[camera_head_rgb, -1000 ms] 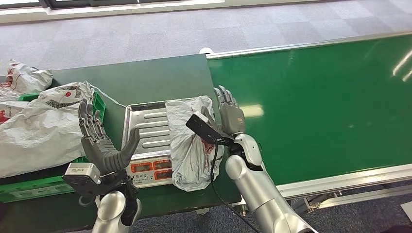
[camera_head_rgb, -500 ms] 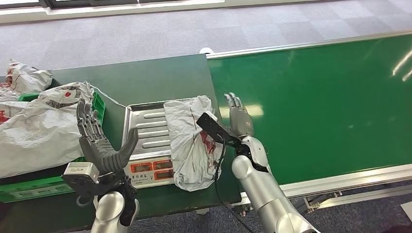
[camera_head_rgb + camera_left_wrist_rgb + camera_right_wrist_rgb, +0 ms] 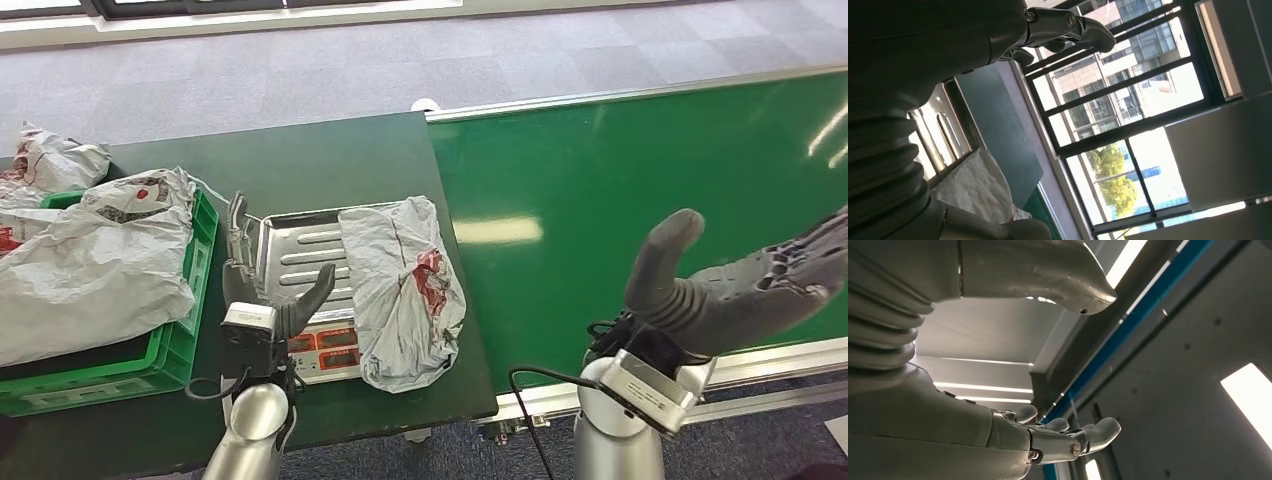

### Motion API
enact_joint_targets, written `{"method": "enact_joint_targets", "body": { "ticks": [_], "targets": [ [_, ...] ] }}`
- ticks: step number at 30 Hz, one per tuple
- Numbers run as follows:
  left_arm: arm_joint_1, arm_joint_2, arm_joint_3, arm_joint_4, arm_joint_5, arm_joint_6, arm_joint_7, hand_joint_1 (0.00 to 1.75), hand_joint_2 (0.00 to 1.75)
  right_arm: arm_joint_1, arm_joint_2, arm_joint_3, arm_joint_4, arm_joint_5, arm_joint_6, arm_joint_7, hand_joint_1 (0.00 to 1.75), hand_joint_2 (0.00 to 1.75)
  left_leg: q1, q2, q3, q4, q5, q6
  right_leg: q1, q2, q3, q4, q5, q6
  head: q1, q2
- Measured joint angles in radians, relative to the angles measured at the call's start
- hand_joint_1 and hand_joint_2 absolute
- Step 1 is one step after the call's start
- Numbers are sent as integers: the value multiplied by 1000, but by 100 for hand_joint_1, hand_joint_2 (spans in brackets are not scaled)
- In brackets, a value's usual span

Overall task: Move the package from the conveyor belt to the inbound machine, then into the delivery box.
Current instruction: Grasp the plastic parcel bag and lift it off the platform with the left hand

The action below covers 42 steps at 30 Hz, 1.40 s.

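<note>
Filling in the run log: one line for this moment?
package: lying on scale | left hand: open, beside scale | right hand: open, raised over conveyor belt | crate: holds bags

Looks like a parcel-sorting or logistics demo room inside an office building. Right of frame, my view has a long green conveyor belt [image 3: 640,190] with metal rails; centre, a steel weighing scale [image 3: 305,275] with red digit displays on a dark green table [image 3: 300,160]; far left, a green plastic crate [image 3: 175,340] stuffed with grey mailer bags [image 3: 90,260]. Grey carpet tiles [image 3: 300,70] along the top, tall windows [image 3: 1128,100] facing other buildings.
</note>
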Motion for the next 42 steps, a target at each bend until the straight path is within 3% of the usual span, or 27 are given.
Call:
{"method": "enact_joint_targets", "body": {
  "ticks": [11,18,24,31,42],
  "targets": [
    [-93,11,-24,156,-133,-34,41,0,175,7,-2,0,-74,-14,2,0,0,175,0,1,1,0,1,0,0,1,0,0,1,-1,0,0],
    [-202,27,-101,335,-420,-222,144,0,175,5,-2,9,-73,-56,4,0,0,175,0,0,0,0,1,0,0,0,0,0,2,0,0,0],
    [-319,24,-171,558,-525,-337,141,0,175,-1,-2,32,-57,-67,4,0,0,175,0,0,0,0,2,0,0,0,0,0,2,0,0,0],
    [-393,7,-213,716,-549,-359,115,0,175,-4,-2,36,-37,-68,5,0,0,175,0,-1,0,0,2,0,0,0,1,0,2,0,0,0],
    [-421,2,-224,777,-550,-359,114,0,175,-5,-2,36,-26,-68,5,0,0,175,0,-2,1,0,2,1,-1,-1,2,0,2,0,0,0]
  ]
}}
